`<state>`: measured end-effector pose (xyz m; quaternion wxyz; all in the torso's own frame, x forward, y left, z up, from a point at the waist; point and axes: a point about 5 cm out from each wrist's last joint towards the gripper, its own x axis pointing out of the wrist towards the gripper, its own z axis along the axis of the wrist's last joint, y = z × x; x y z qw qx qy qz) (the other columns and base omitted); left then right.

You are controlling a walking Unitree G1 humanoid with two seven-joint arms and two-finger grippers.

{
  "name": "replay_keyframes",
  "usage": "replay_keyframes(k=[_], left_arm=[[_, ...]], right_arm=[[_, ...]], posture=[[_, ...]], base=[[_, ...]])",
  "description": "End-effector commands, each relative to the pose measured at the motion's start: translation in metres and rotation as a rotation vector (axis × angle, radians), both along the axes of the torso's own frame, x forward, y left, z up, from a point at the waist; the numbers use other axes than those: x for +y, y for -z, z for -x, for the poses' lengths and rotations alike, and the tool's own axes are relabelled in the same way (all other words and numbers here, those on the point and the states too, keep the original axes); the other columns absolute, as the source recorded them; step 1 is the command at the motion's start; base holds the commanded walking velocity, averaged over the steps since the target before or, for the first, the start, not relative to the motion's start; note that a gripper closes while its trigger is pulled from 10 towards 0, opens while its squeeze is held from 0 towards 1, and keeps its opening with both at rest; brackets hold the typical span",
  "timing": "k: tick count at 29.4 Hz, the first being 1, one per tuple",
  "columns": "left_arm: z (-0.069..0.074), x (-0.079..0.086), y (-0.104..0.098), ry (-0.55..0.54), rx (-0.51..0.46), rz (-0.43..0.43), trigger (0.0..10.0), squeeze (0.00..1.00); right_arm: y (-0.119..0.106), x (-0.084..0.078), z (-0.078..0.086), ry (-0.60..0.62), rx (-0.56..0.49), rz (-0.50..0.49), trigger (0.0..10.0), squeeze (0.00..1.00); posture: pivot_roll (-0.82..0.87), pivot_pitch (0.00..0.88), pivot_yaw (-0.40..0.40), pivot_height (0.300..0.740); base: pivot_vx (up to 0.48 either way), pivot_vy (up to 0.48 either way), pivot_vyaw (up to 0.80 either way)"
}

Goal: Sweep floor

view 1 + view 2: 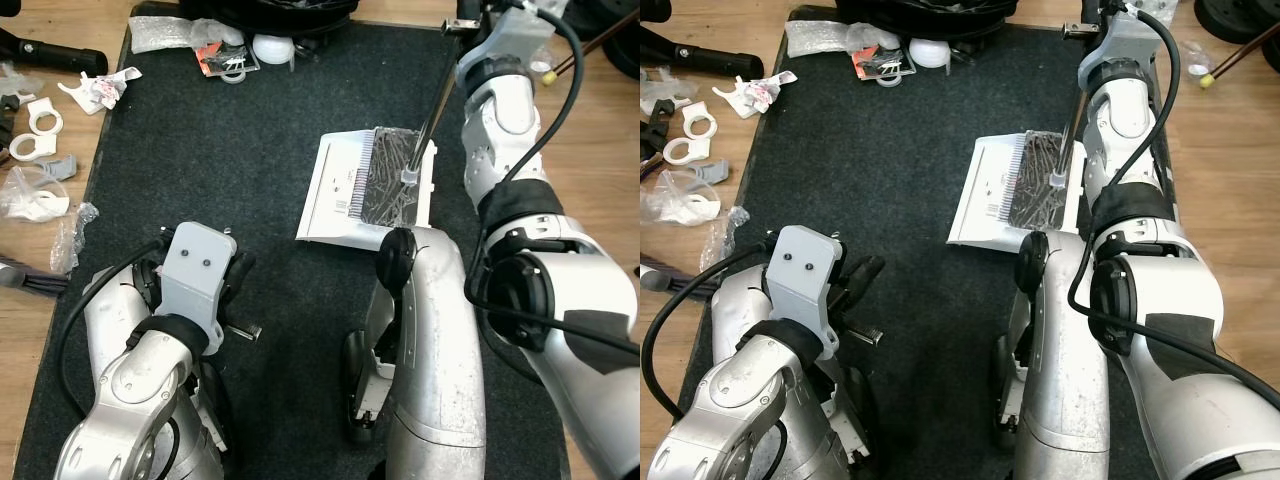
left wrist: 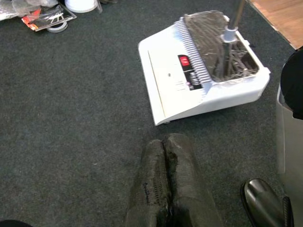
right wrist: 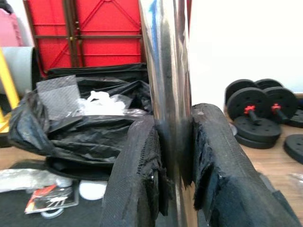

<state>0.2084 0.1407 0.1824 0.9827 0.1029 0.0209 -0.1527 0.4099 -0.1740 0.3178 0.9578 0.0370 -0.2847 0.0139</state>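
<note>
A: Where's the dustpan (image 1: pixel 366 187) rn?

B: Flat on the dark mat (image 1: pixel 260 150), just ahead of the robot's torso, toward its right. White body, comb teeth across the middle, tray behind w/ crinkled clear plastic film over it. Open lip faces the robot's left, i.e. toward the open mat.

A: And the handle?

B: Metal pole (image 3: pixel 166 94) rises from the tray at a tilt. Right gripper (image 3: pixel 177 156) holds it high up, jaws clamped on the pole, one pad each side. High grip prob gives leverage to steer the pan w/o bending.

A: Left arm?

B: Left gripper (image 2: pixel 166 184) sits low over the mat, near the pan's front lip but not touching. Jaws pressed together, nothing in them. Looks idle, no brush in it.

A: Room to move?

B: Plenty of bare mat left of the pan and up toward the far edge. Clutter (image 1: pixel 228 55) sits along that far edge: packets, a white round thing, a black bag (image 3: pixel 80 123). More white plastic bits (image 1: pixel 40 140) on the wood floor (image 1: pixel 40 330) past the mat's left edge. Right side is tight; the pan's back is close to the mat's right edge. My guess: sweeping proper hasn't started, and a pan pushed toward the robot's left has the clearest path.
</note>
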Motion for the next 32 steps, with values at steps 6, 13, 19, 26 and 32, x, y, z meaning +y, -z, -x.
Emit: replay_keyframes(k=[6,13,19,26,32], left_arm=[[0.004,-0.004,0.004,0.035,0.035,0.002,10.0,0.00],[0.001,-0.004,0.004,0.028,0.036,0.007,10.0,0.00],[-0.001,-0.004,0.004,0.027,0.036,0.008,10.0,0.00],[-0.002,-0.003,0.004,0.024,0.035,0.008,10.0,0.00],[-0.003,-0.003,0.005,0.024,0.036,0.009,10.0,0.00]], right_arm=[[-0.021,0.019,0.009,-0.118,-0.156,0.007,10.0,0.00],[-0.030,0.023,0.011,-0.161,-0.198,0.010,10.0,0.00],[-0.019,0.025,0.008,-0.154,-0.150,0.020,10.0,0.00],[0.004,0.020,0.004,-0.129,-0.071,0.016,10.0,0.00],[0.016,0.011,0.003,-0.098,-0.033,0.019,10.0,1.00]], posture=[[0.02,0.431,-0.112,0.300],[0.01,0.423,-0.118,0.300],[0.01,0.423,-0.118,0.300],[0.01,0.423,-0.118,0.300],[0.01,0.420,-0.117,0.300]], base=[[0.000,0.000,0.00],[0.000,0.000,0.00],[0.000,0.000,0.00],[0.000,0.000,0.00],[0.000,0.000,0.00]])
